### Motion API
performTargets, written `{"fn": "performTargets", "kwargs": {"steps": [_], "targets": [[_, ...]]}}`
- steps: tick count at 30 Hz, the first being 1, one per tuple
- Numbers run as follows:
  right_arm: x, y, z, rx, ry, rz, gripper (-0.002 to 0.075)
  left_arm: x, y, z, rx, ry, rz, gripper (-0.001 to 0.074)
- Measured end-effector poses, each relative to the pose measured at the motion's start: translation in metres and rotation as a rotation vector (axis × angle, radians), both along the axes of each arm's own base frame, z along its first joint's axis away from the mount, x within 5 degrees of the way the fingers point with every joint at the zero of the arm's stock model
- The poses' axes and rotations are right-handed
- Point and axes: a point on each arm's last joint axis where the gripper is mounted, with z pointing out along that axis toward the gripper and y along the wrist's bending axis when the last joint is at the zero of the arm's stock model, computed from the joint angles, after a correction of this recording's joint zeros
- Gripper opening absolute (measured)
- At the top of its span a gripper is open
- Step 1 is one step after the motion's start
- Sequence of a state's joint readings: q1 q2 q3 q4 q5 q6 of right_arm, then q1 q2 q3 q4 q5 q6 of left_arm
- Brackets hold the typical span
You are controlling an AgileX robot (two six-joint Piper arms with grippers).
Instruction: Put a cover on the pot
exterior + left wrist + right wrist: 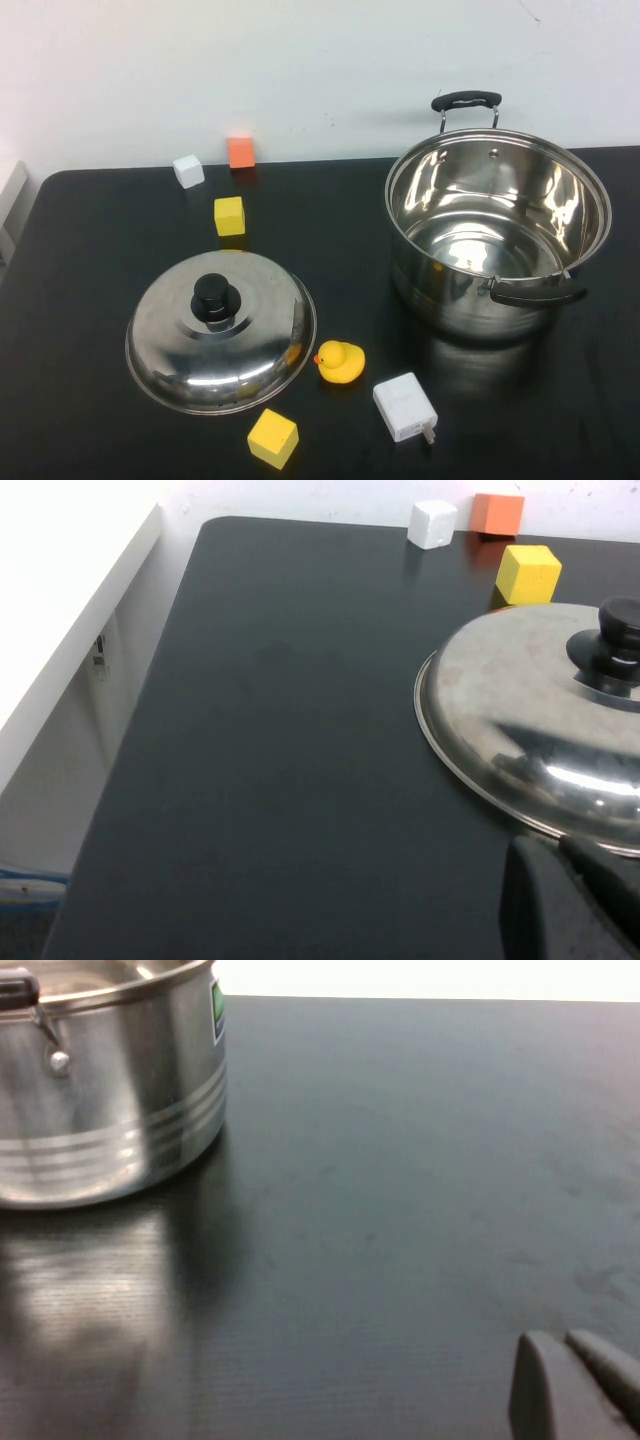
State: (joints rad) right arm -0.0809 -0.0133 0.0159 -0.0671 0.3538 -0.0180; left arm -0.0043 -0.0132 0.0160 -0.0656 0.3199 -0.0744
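Nearest the camera in the high view, at the lower edge of the frame: a yellow block (pixel 273 438) and a white charger (pixel 405 407) lie on the black table (pixel 90 420), with a yellow rubber duck (pixel 340 361) just above them.

Neither arm shows in the high view. The left gripper (pixel 570 900) appears only at the lower right corner of the left wrist view, dark fingertips close together, hanging just short of the lid's rim and holding nothing. The right gripper (pixel 575 1385) sits in the lower right corner of the right wrist view, tips likewise nearly together, empty, well apart from the pot.

The lid (pixel 221 330) lies dome-up in the lower left of the high view, black knob (pixel 214 297) on top, the duck just beside its rim.

The pot (pixel 498 232) stands upright and uncovered at centre right of the high view, apparently empty, one black handle (pixel 536 294) facing the camera and the other (pixel 466 100) at the far side.

Judgement: the pot looks heavy, rigid and slick, best left standing. The lid is stiff polished steel and likely slippery on the dome; the knob is the one sound place to take hold.

Farthest, upper left of the high view: a second yellow block (pixel 229 216), a white block (pixel 188 171) and an orange block (pixel 240 152) near the wall.
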Motion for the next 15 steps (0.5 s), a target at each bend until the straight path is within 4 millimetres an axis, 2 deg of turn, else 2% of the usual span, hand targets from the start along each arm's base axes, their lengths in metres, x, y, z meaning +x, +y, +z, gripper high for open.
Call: {"fn": "performTargets", "kwargs": {"steps": [6,15], "targets": [[0.000,0.000,0.000,0.000,0.000,0.000,-0.0002,0.002,0.000,0.005,-0.001,-0.063,0.004,-0.0001],[0.000,0.000,0.000,0.000,0.000,0.000,-0.0002,0.003,0.002,0.030,0.015,-0.345,0.017,-0.0001]]}}
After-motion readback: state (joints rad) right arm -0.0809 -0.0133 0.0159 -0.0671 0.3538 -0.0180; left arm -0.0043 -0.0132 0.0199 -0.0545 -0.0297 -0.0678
